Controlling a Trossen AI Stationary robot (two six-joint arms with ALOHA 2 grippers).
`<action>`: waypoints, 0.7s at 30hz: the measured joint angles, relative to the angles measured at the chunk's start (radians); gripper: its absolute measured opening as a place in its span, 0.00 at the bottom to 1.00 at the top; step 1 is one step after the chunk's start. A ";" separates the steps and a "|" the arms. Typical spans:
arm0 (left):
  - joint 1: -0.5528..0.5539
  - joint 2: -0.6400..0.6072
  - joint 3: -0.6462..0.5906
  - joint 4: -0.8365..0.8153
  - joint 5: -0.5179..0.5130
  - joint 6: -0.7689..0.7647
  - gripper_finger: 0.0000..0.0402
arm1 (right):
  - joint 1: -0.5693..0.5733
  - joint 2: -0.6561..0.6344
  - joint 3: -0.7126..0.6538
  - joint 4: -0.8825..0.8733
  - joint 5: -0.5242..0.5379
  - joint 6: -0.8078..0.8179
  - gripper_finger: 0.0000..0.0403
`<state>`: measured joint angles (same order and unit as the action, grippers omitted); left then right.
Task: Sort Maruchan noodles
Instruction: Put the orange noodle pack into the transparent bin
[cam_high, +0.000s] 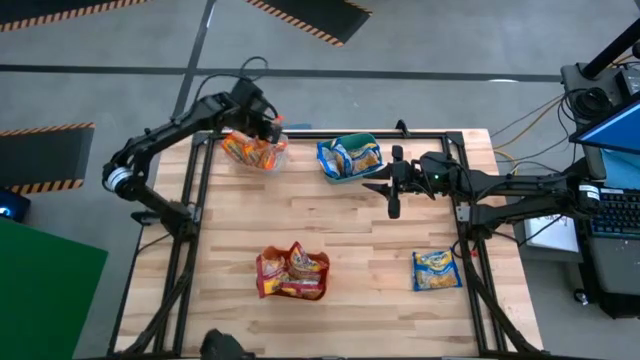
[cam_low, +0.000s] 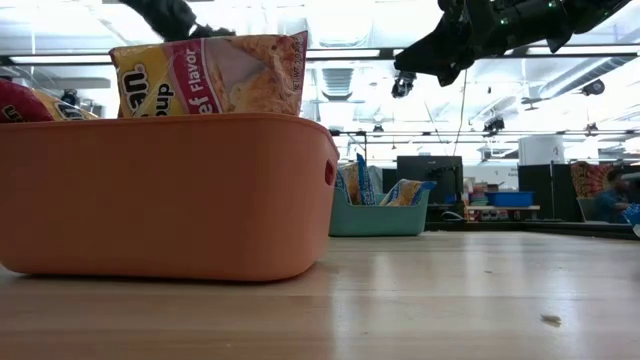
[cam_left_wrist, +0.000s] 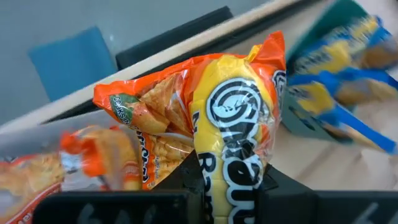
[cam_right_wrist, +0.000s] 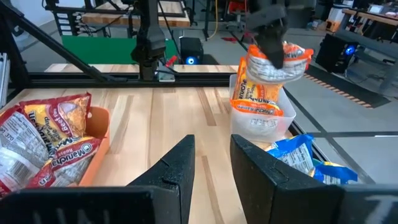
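In the upper left of the overhead frame, our left gripper is clamping an orange Maruchan packet over the clear tub, which is holding more orange packets; in the left wrist view the gripped packet is standing on end, long axis upright. Our right gripper is hovering in mid-frame just below the teal tub of blue packets, its fingers parted on nothing. The dark red packets in the orange tub are reading "Beef Flavor", and one blue packet is lying flat at lower right.

Three tubs hold packets; one lone packet lies on the table right of the near tub.
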<state>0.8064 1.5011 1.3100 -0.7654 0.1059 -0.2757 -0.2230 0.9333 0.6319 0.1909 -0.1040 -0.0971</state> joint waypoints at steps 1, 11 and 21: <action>0.024 0.000 -0.019 0.018 0.017 -0.015 0.07 | 0.000 0.000 0.000 0.000 0.000 0.000 0.23; 0.095 0.000 -0.175 0.155 0.089 -0.062 0.07 | 0.000 0.000 0.000 0.000 0.001 -0.026 0.23; 0.093 0.019 -0.290 0.256 0.074 -0.152 0.07 | 0.000 0.000 0.000 0.001 0.001 -0.026 0.23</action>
<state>0.8997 1.5200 1.0196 -0.5092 0.1795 -0.4274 -0.2230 0.9333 0.6319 0.1917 -0.1032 -0.1234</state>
